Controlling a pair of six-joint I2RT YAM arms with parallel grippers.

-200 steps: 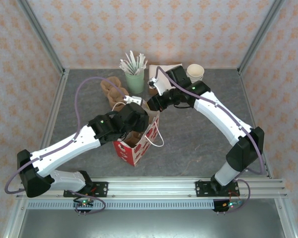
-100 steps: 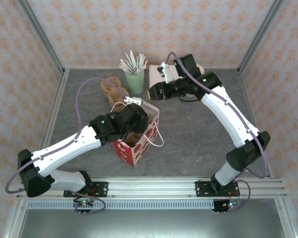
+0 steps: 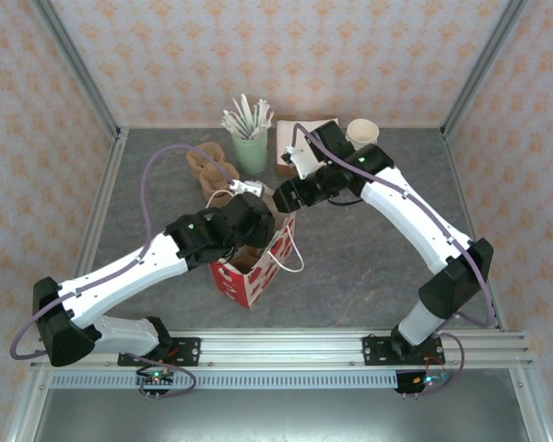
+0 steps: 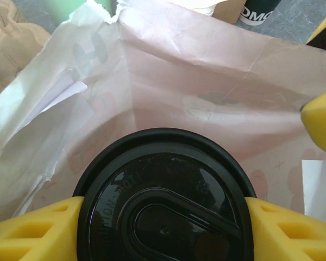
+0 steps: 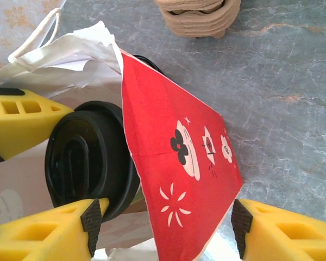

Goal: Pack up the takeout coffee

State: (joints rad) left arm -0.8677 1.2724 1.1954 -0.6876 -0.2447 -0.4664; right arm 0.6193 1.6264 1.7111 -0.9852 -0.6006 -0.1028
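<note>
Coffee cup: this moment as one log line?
left gripper shut on coffee cup | cup in red bag | right gripper open astride bag wall

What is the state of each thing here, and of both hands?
Olive paper cup with round black plastic lid: lidded, inside the bag, gripped.
Red paper bag with white handles: standing, mouth open.
Left hand: shut on the cup's lid.
Right hand: open, astride the bag's wall.
Pale green cup of white sticks: upright.

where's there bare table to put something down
Bare table lies between the red bag and the right arm, and along the left wall. The back middle is crowded: stick cup, cardboard trays, cup stack.
</note>
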